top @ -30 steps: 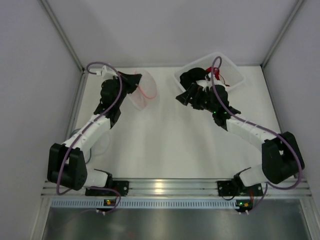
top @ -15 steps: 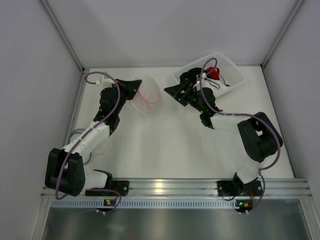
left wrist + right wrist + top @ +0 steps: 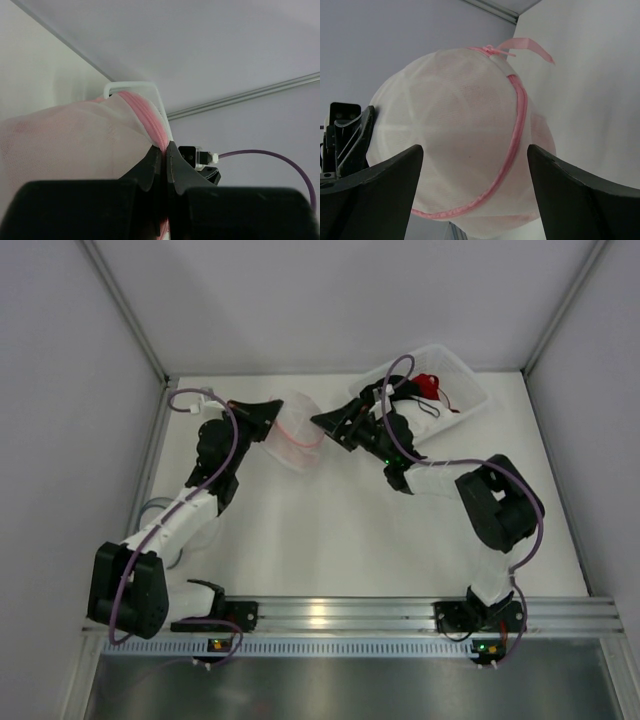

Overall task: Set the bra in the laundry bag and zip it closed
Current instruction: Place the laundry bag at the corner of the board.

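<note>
The left fingers (image 3: 170, 156) are pressed together, pinching the pink zipper seam (image 3: 150, 125) of a round white mesh laundry bag (image 3: 296, 428). They hold the bag near the far left corner of the white bench (image 3: 330, 540). The right fingers (image 3: 326, 423) are spread wide and grip nothing; they point at the bag from just beside its right side. A pink ribbon pull (image 3: 530, 47) sticks out from the bag's top. The red bra with thin black straps (image 3: 428, 386) lies in a white plastic tub (image 3: 468, 372) at the far right corner, apart from the bag.
</note>
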